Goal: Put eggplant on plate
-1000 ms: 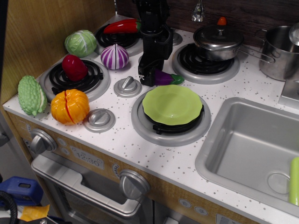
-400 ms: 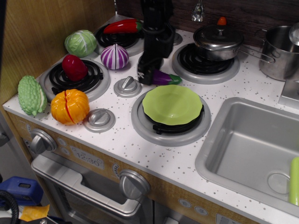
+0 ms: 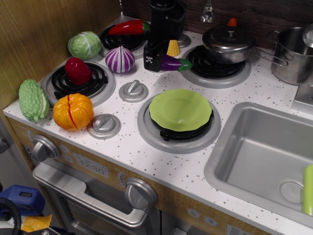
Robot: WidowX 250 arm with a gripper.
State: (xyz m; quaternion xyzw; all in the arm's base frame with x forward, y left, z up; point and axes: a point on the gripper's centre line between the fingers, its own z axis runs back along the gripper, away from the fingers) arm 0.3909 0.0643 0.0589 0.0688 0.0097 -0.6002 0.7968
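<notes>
A: Gripper (image 3: 157,61) is clamping the eggplant (image 3: 169,62) by its purple end, holding it above the stovetop, behind the plate (image 3: 180,109)

B: Glossy, light, rigid plastic; probably slipping if pinched off-centre, so I'd be gripping mid-body

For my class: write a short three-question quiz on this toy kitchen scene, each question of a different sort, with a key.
1. True or false: the eggplant already lies on the green plate.
2. Multiple choice: which item sits on the front-left burner? A) the dark red vegetable B) the cabbage C) the striped onion
3. Fill in: the lidded pot stands on the back-right ____.

Key
1. False. The gripper holds the eggplant lifted, behind the plate; its fingers are closed on the purple end.
2. A
3. burner
</notes>
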